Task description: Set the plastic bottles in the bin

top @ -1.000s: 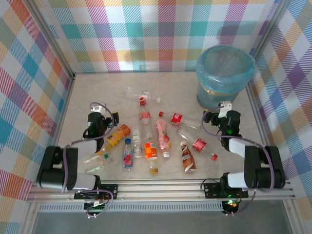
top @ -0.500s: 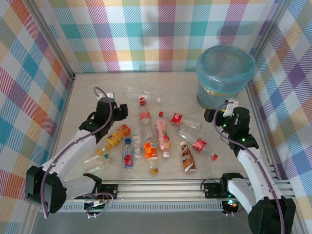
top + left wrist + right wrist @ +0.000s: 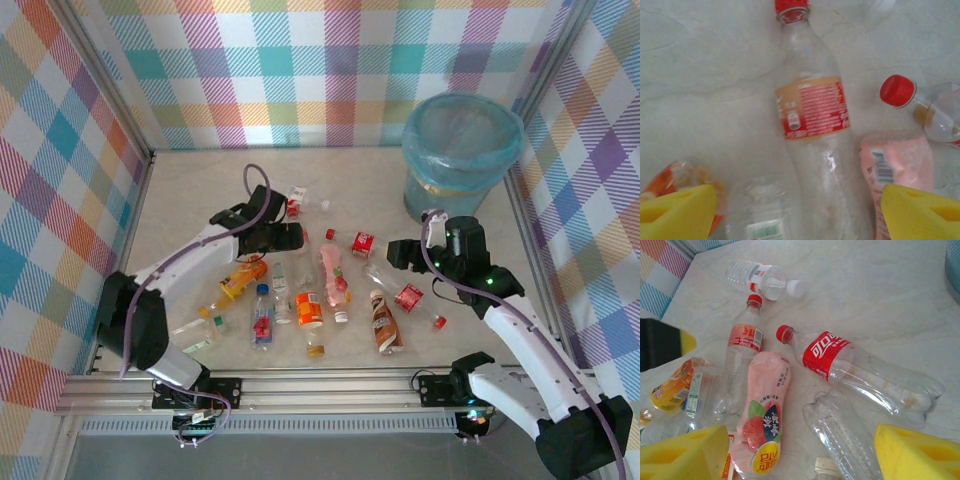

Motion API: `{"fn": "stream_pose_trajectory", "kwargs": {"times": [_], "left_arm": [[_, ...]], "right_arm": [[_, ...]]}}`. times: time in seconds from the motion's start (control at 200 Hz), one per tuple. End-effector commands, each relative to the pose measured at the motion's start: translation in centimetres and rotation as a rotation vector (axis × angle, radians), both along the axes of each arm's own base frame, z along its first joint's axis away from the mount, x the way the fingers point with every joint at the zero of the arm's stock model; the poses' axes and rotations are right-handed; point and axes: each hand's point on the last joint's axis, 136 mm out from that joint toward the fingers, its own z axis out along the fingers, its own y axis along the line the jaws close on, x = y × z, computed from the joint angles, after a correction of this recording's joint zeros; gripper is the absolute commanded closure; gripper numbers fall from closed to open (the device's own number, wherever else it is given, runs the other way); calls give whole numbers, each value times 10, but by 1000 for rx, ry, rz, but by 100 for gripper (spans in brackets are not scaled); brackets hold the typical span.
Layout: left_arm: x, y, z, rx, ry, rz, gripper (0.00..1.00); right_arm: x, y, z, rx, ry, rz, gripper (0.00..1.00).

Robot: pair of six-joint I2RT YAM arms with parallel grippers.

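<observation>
Yellow foam pads (image 3: 677,210) of my left claw (image 3: 290,238) stand wide apart in the left wrist view, and nothing is gripped between them. Under this claw lies a clear plastic bottle with a red label and a red cap (image 3: 812,112). It is flat on the pale marbled table (image 3: 190,190), with its cap pointing away from the camera. At its left I see a part of an orange bottle (image 3: 670,182), and at its right a pink bottle (image 3: 897,167) with a barcode.

From above, the small plastic bottles (image 3: 308,308) lie scattered on their sides in the middle of the table, between my two arms.

My right claw (image 3: 392,255) hangs over the right part of this group. Its pads (image 3: 917,455) are also wide apart and hold nothing. Below it, in the right wrist view, lie a clear ribbed bottle (image 3: 840,435) and, just beside it, a long clear bottle with a red wrap label (image 3: 875,375), both on the table.

Further right, in the far right corner, stands the round grey-blue bin with a light-blue plastic liner (image 3: 445,190). It is upright, behind the right claw and apart from the bottles. I cannot tell what is inside it.
</observation>
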Motion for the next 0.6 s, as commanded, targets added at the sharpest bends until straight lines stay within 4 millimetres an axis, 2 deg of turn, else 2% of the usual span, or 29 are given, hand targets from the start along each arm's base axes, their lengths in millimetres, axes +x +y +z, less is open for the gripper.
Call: {"fn": "stream_pose_trajectory", "kwargs": {"times": [0.0, 0.24, 0.48, 0.595], "left_arm": [[7, -16, -7, 1, 69, -51, 15], [23, -33, -49, 33, 180, -81, 16], [30, -34, -76, 70, 213, -76, 17], [33, -37, -86, 68, 229, -84, 21]], "right_arm": [[2, 2, 11, 19, 5, -15, 24], [4, 1, 10, 18, -4, -32, 24], [6, 0, 13, 9, -18, -32, 23], [6, 1, 10, 10, -11, -32, 23]]}}
